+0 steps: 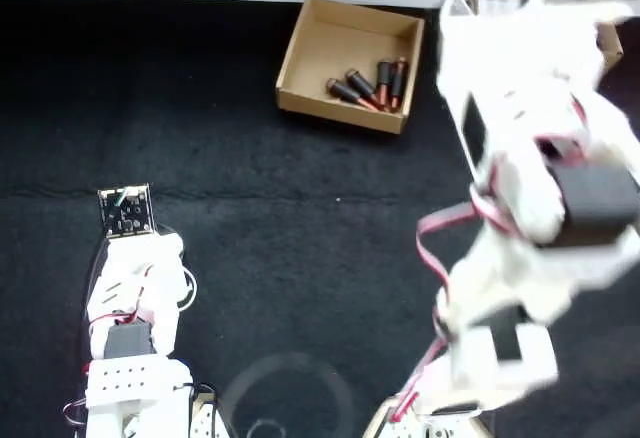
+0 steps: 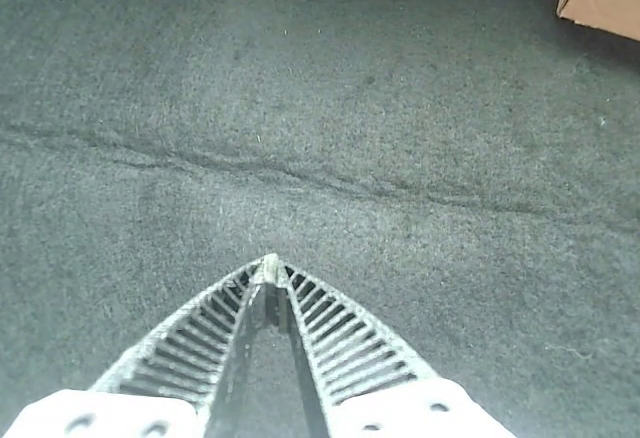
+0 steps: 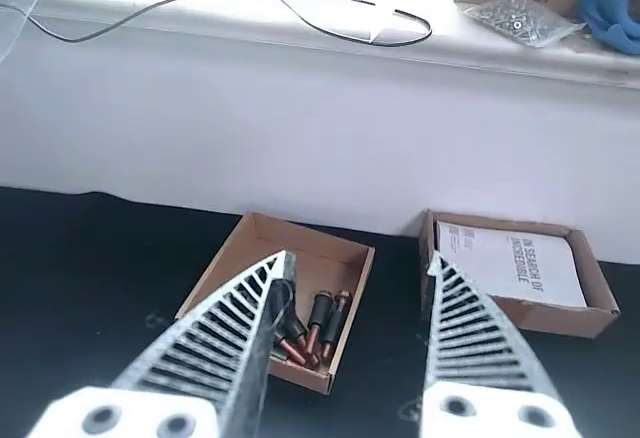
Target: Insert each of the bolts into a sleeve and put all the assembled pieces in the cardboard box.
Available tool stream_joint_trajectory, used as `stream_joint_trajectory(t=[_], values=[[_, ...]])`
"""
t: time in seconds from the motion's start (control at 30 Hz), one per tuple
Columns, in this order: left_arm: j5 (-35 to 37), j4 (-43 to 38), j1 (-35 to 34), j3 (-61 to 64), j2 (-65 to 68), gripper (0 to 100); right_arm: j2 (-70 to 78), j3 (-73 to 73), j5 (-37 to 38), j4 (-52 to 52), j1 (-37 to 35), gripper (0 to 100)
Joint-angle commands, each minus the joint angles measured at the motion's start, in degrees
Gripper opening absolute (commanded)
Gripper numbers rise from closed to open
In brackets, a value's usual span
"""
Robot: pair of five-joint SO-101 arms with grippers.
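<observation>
Left end effector [image 2: 268,264]: low over the black felt worktop [image 1: 300,258], toward the near left corner. Toothed fingers [image 2: 340,343] closed tip to tip, with nothing between them.

From it, the open brown cardboard box [image 1: 330,43] lies well apart, off toward the far edge and to the right. Just a corner of the box edges into the left wrist view.

The box sits at the far edge, about midway along it. Inside are four assembled pieces, dark sleeves with copper-red bolt ends [image 1: 368,85], bunched against the box's right wall and touching one another. Two lie on a diagonal. The other two have their long axis running roughly from the near edge to the far edge.

Right end effector [image 3: 360,258]: raised high above the right half of the worktop and pointed toward the far edge. It is partly open and grips nothing. The box and its pieces lie ahead of it and below, slightly to its left and well clear of the fingertips.

A second cardboard box holding a white printed sheet [image 3: 515,263] stands at the far right corner, just beside the first.

Judgement: the right arm is the nearer one to the box. With every visible piece already boxed, the task looks close to finished.
</observation>
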Motion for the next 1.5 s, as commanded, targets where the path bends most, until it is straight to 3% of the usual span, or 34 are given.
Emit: stream_joint_trajectory(t=[0.0,0.13,0.33,0.67,0.83,1.0,1.2,1.3,1.47], values=[[-0.18,-0.79,-0.04,1.45,0.13,1,-20.79,22.55,0.18,0.66,0.48,19.1],[-0.26,-0.70,0.57,1.45,0.22,1,-42.68,49.27,0.35,0.57,0.92,19.1],[-0.26,-0.62,2.33,1.45,0.22,1,-72.84,86.46,0.53,0.31,8.22,19.1],[-0.26,1.67,2.42,1.45,0.13,1,-105.98,129.45,0.53,-7.87,14.55,19.1],[-0.26,4.66,5.23,1.45,-0.13,1,-104.22,140.70,0.53,-12.18,16.04,19.1],[-0.26,13.98,6.73,1.45,-0.40,1,-103.52,147.30,0.88,-19.03,15.69,19.1],[-0.18,14.51,6.37,1.27,-0.40,1,-100.26,159.87,15.47,-25.89,16.13,19.0],[-0.09,14.51,6.37,1.19,-0.40,1,-100.09,168.92,16.70,-29.32,16.13,19.0],[-0.09,14.59,6.37,1.19,-0.40,1,-100.09,177.54,16.70,-36.44,16.13,4.9]])
